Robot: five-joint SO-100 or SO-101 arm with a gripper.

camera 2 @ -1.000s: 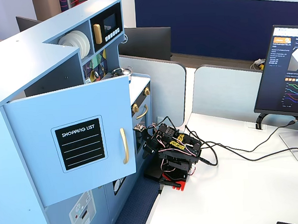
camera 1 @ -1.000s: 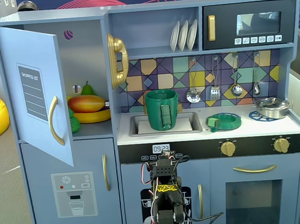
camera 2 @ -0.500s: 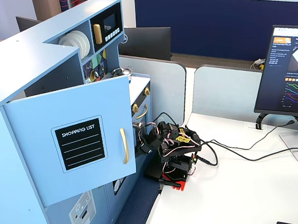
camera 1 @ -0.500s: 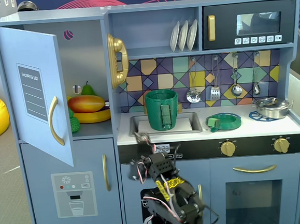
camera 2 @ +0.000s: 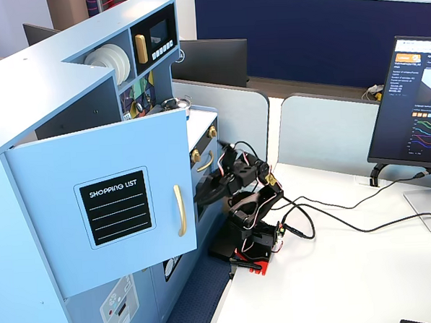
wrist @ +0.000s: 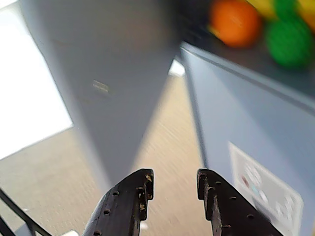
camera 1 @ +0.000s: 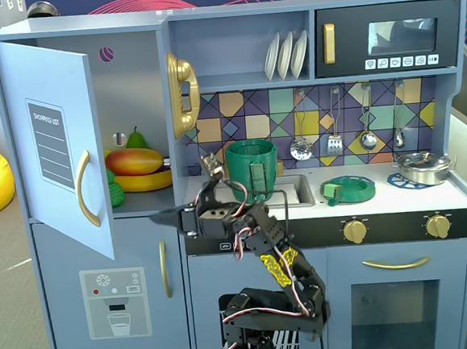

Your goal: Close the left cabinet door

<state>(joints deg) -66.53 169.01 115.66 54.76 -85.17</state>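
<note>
The left cabinet door is light blue, with a black "SHOPPING LIST" panel and a curved gold handle. It stands swung wide open. It also shows in the other fixed view, and its plain inner face fills the upper left of the wrist view. My gripper points left, just right of the door's lower free edge and on its inner side. In the wrist view my gripper is open and empty, a little short of the door. In the other fixed view my gripper is partly hidden behind the door.
Toy fruit lies on the open cabinet's shelf. Below is the blue door with the water-dispenser graphic. A gold phone, a green basket at the sink and the microwave lie to the right. A monitor and cables are on the white table.
</note>
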